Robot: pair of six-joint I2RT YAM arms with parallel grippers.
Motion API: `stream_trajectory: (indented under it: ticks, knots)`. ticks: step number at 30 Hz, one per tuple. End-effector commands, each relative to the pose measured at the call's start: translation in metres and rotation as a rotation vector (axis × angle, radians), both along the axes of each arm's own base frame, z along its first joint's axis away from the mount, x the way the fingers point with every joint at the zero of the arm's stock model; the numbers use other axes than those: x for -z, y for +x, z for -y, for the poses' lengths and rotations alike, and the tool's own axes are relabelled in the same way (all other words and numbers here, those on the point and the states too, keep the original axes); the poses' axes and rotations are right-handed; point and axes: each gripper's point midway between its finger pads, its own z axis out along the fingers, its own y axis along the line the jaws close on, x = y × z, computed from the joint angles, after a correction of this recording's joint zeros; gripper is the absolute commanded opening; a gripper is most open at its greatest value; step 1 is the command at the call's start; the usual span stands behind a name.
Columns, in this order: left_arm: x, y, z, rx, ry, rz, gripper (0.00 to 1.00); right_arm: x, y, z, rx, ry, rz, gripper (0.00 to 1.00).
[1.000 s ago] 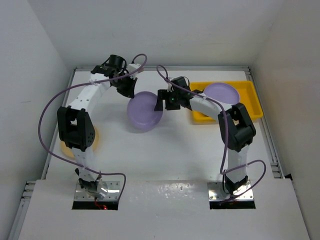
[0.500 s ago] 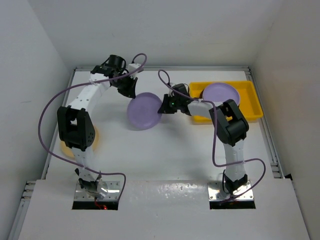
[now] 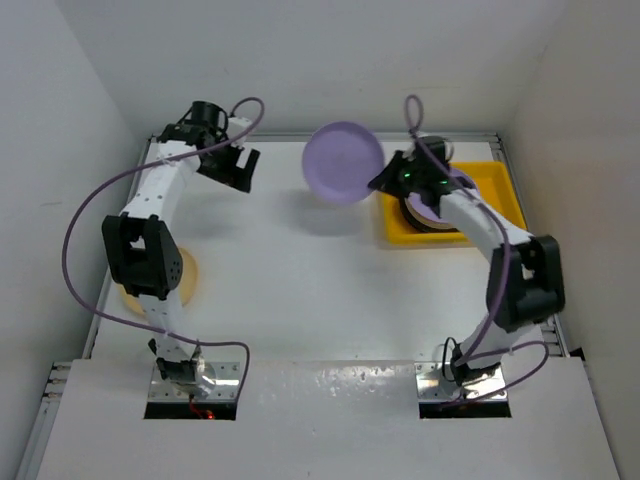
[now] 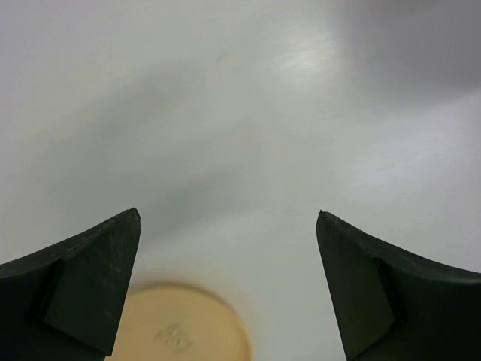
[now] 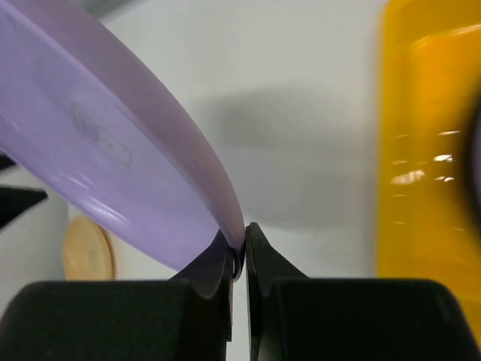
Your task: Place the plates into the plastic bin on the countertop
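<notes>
1. Since the tan-yellow plate (image 3: pixel 190 283) lies flat at the left edge of the countertop (image 3: pixel 300 290), half hidden under the left arm, it is not binned yet.
2. The left gripper (image 3: pixel 238 168) hovers near the far left corner with its jaws spread wide and nothing between them. Its wrist view shows only bare surface and that tan-yellow plate below.
3. The held lilac plate (image 3: pixel 343 162) is off the surface and tilted, over the far middle of the countertop. It is just left of the bin and not over it.
4. The right gripper (image 3: pixel 385 180) is pinched tight on that plate's right rim. The wrist view shows both fingers clamped on the thin edge.
5. The plastic bin (image 3: pixel 500 188) sits at the far right corner. A second lilac plate (image 3: pixel 458 183) is already inside, partly covered by the right arm. A dark round shape (image 3: pixel 420 215) under the arm may be another plate, but I cannot tell.
6. Judgement: at least one plate is in, one is mid-carry and one waits on the left. No other plates are in view, so the task looks partway done. The carried plate needs moving right over the bin and lowering.
</notes>
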Motion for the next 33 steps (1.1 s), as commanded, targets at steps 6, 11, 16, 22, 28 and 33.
stream_trajectory:
  ticks: [6, 11, 16, 22, 28, 33]
  knots:
    - [0.028, -0.060, -0.181, -0.510, 0.229, -0.140, 1.00, -0.015, -0.037, 0.191, 0.517, 0.038, -0.242, 0.00]
    - [0.071, -0.115, -0.249, -0.673, 0.263, -0.280, 1.00, 0.000, -0.041, 0.231, 0.598, 0.090, -0.323, 0.00]
    - [0.101, -0.151, -0.284, -0.749, 0.280, -0.367, 1.00, 0.021, -0.037, 0.242, 0.602, 0.098, -0.414, 0.02]
    - [0.135, -0.180, -0.292, -0.721, 0.292, -0.460, 1.00, 0.047, -0.037, 0.248, 0.597, 0.044, -0.468, 0.63]
    - [0.161, -0.199, -0.283, -0.681, 0.266, -0.515, 0.98, 0.034, -0.039, 0.266, 0.588, -0.110, -0.447, 0.70]
    - [0.184, -0.215, -0.281, -0.668, 0.233, -0.587, 0.69, -0.003, -0.042, 0.273, 0.588, -0.242, -0.328, 0.70]
